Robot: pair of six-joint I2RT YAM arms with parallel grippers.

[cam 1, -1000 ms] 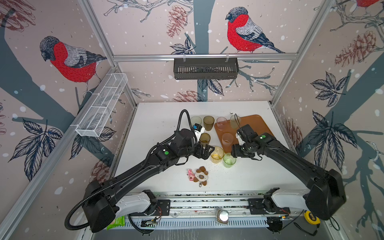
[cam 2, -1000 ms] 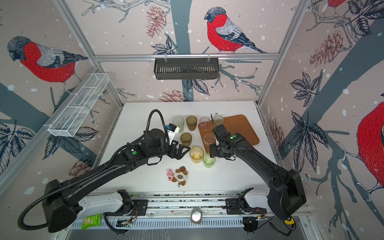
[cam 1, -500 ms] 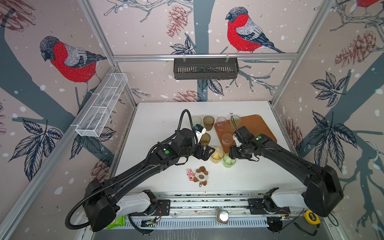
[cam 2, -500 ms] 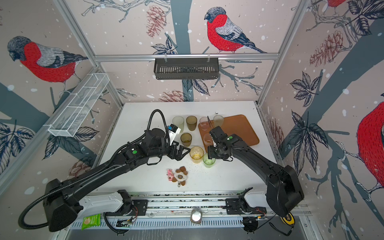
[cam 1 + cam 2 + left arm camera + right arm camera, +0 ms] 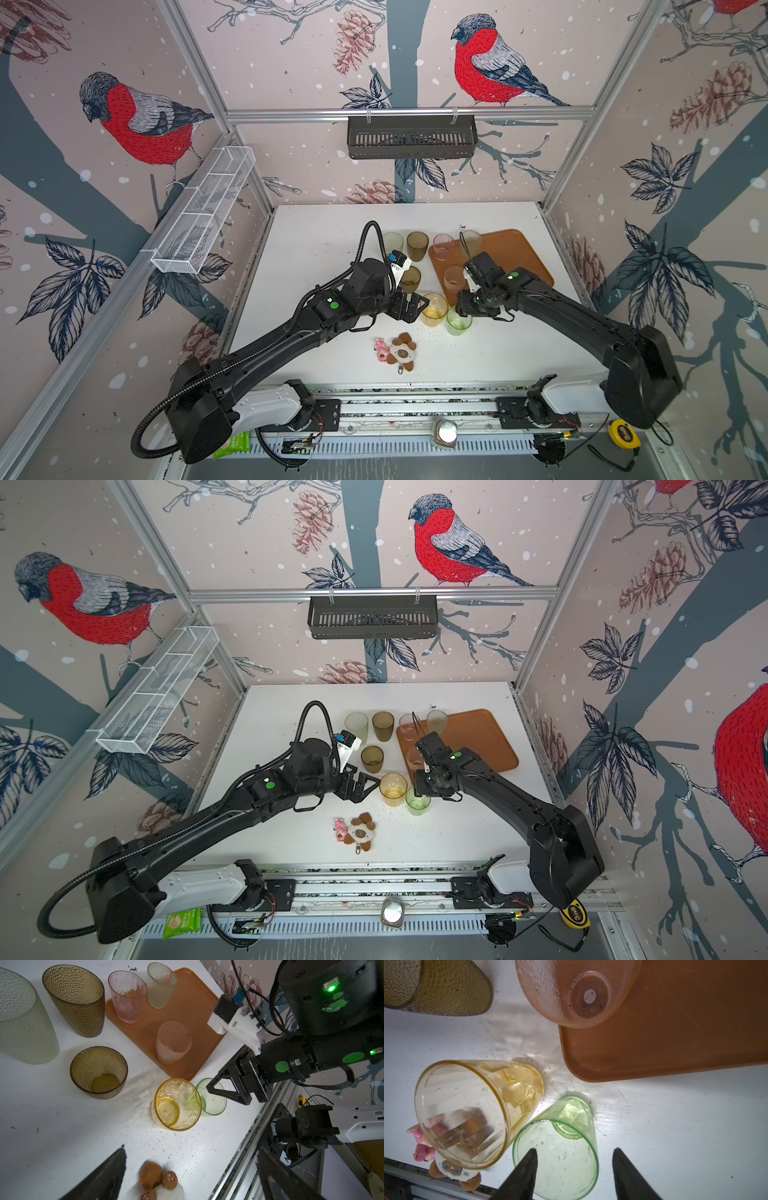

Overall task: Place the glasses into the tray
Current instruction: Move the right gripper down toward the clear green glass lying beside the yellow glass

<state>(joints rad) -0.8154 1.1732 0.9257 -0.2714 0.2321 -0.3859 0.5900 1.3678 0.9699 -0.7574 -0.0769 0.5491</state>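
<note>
The orange-brown tray [image 5: 515, 253] lies at the back right and holds a pink glass [image 5: 442, 246], a frosted cream glass [image 5: 470, 241] and a frosted pink glass [image 5: 454, 279]. On the table beside it stand a pale frosted glass [image 5: 392, 245], two brown glasses [image 5: 417, 245] [image 5: 410, 279], a yellow glass [image 5: 434, 309] and a green glass [image 5: 560, 1142]. My right gripper [image 5: 575, 1149] hangs open over the green glass, one finger over its mouth, the other outside its rim. My left gripper [image 5: 415, 305] stands open just left of the yellow glass.
A plush keychain toy [image 5: 399, 353] with a pink figure lies near the front, in front of the yellow glass. A black slotted basket [image 5: 411, 137] hangs on the back wall and a white mesh basket [image 5: 203, 216] on the left wall. The rail [image 5: 415, 405] runs along the table's front edge.
My right gripper has moved only slightly, leftward and down, by the green glass, and its jaws have narrowed. The left arm has barely shifted.
</note>
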